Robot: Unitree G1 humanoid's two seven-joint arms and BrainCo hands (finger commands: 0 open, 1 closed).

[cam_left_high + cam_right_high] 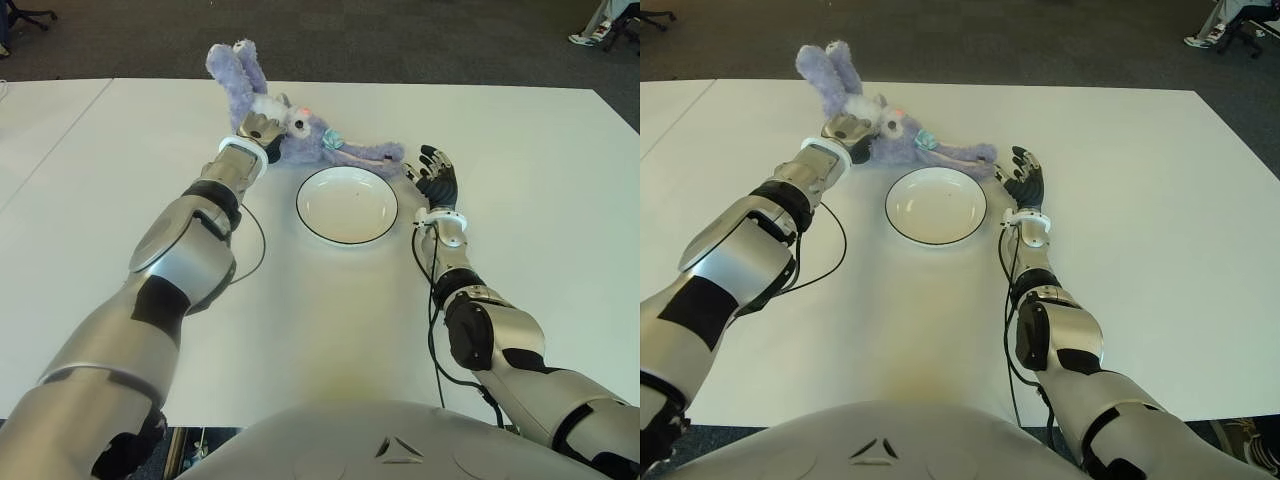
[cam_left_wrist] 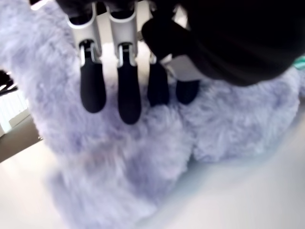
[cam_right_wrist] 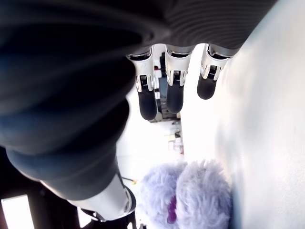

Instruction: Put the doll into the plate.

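A purple plush bunny doll (image 1: 310,140) lies on the white table (image 1: 300,330) just beyond the white, dark-rimmed plate (image 1: 347,205), its legs sticking up. My left hand (image 1: 262,130) is at the doll's head, and in the left wrist view its fingers (image 2: 128,95) press into the fur (image 2: 119,157), curled around it. My right hand (image 1: 435,175) shows to the right of the plate with fingers spread, close to the doll's ears. The right wrist view has its straight fingers (image 3: 174,95) holding nothing, with the doll's ears (image 3: 186,191) a little way off.
A black cable (image 1: 255,250) loops on the table beside my left forearm. Another cable (image 1: 432,330) runs along my right arm. A second white table (image 1: 40,120) adjoins on the left. A person's feet (image 1: 590,35) show on the dark floor at the far right.
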